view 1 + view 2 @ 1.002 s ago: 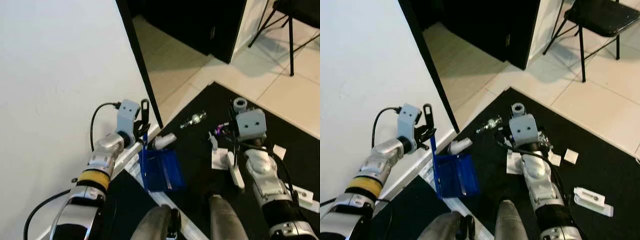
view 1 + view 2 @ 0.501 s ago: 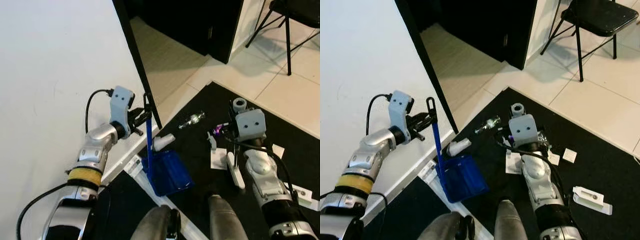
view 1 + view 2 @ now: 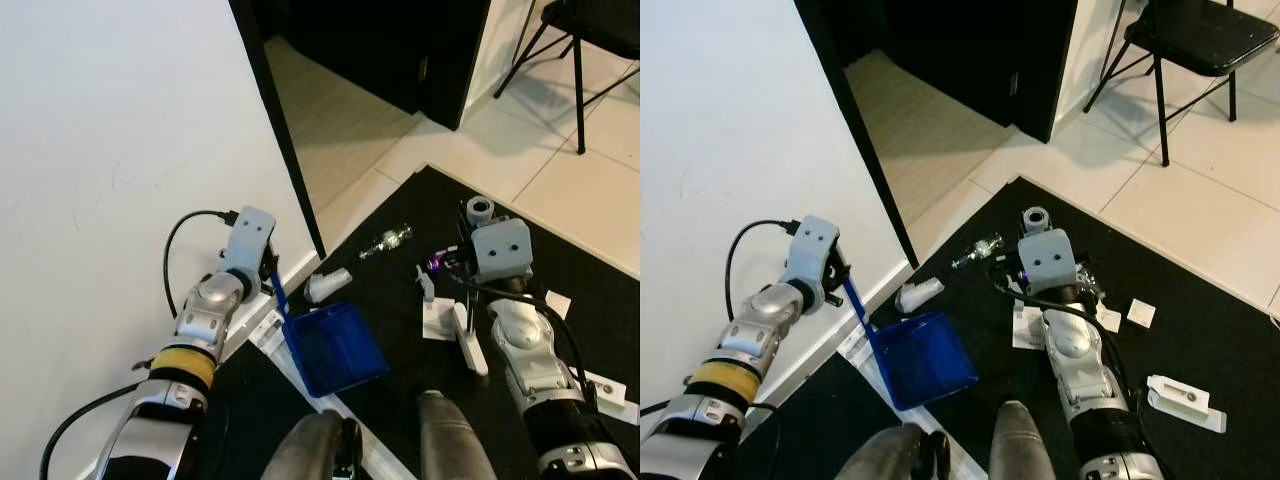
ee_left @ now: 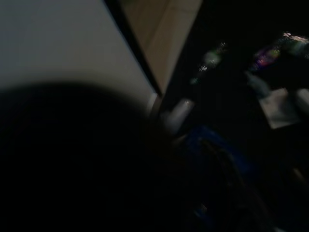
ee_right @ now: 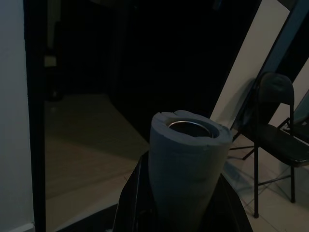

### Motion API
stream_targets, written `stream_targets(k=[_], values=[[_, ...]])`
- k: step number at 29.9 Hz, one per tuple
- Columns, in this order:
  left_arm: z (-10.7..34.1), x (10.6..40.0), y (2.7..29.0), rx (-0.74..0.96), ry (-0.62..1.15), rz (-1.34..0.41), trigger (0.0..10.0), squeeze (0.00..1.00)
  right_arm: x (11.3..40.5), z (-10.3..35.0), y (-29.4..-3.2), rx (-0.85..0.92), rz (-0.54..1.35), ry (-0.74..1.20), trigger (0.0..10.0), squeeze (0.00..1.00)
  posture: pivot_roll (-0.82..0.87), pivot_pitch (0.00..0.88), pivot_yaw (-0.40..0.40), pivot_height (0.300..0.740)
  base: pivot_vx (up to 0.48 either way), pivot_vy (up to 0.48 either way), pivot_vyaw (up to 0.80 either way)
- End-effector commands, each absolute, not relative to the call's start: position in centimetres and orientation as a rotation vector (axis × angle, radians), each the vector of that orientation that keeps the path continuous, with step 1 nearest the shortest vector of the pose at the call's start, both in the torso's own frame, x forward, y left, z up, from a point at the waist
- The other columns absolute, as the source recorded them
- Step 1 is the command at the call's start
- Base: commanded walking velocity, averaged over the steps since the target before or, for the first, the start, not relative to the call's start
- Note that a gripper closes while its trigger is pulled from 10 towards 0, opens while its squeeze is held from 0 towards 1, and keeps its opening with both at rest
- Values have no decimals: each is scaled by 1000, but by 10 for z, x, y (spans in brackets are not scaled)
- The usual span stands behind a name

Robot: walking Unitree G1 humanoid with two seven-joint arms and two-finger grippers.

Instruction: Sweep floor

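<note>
Holding a blue dustpan (image 3: 334, 346) by its handle, the left hand (image 3: 268, 281) awaits litter; right hand (image 3: 1032, 268) clamps the broom handle (image 5: 186, 164), likely sweeping next.

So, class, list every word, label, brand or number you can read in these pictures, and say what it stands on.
No text can be read anywhere.
White packet on the black mat: a dark spot, too small to tell whether it is print.
White paper scraps: blank or too blurred.
Crumpled clear bottle: no label legible.
Blue dustpan, held by the left gripper: no marking shows.
</note>
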State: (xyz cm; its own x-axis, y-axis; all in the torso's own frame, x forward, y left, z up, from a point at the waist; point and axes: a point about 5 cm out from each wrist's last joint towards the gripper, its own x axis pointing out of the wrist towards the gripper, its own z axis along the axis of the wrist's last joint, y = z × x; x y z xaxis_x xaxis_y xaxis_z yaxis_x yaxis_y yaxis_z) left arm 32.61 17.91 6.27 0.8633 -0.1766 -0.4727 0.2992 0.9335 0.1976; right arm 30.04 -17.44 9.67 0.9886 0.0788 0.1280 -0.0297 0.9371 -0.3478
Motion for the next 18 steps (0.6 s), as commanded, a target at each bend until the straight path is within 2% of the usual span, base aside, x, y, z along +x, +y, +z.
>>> stream_targets(k=[1, 2, 3, 8, 9, 11, 13, 17, 18], values=[[52, 321, 181, 248, 518, -201, 10000, 1000, 300, 96, -172, -347, 66, -148, 10000, 0, -111, 169, 101, 740, 0, 0, 0], [52, 321, 181, 248, 518, -201, 10000, 1000, 300, 96, -172, -347, 66, -148, 10000, 0, -111, 169, 101, 740, 0, 0, 0], [52, 322, 183, 226, 524, -155, 10000, 471, 300, 96, -172, -347, 67, -147, 10000, 0, -111, 169, 101, 740, 0, 0, 0], [51, 323, 190, 190, 537, -21, 10000, 459, 299, 96, -172, -348, 68, -146, 10000, 0, -109, 169, 101, 740, 0, 0, 0], [52, 323, 192, 200, 531, 23, 10000, 0, 299, 96, -172, -347, 68, -146, 10000, 0, -109, 169, 101, 740, 0, 0, 0], [52, 323, 195, 204, 531, 78, 10000, 0, 299, 96, -172, -347, 68, -146, 10000, 0, -108, 169, 101, 740, 0, 0, 0], [53, 321, 210, 211, 538, 244, 10000, 0, 299, 96, -172, -346, 68, -146, 10000, 0, -106, 169, 102, 740, 0, 0, 0], [52, 316, 219, 214, 554, 345, 10000, 0, 299, 95, -172, -347, 69, -144, 10000, 0, -103, 168, 101, 740, 0, 0, 0], [51, 314, 221, 207, 564, 375, 8353, 0, 299, 95, -172, -347, 71, -144, 10000, 0, -102, 168, 101, 740, 0, 0, 0]])
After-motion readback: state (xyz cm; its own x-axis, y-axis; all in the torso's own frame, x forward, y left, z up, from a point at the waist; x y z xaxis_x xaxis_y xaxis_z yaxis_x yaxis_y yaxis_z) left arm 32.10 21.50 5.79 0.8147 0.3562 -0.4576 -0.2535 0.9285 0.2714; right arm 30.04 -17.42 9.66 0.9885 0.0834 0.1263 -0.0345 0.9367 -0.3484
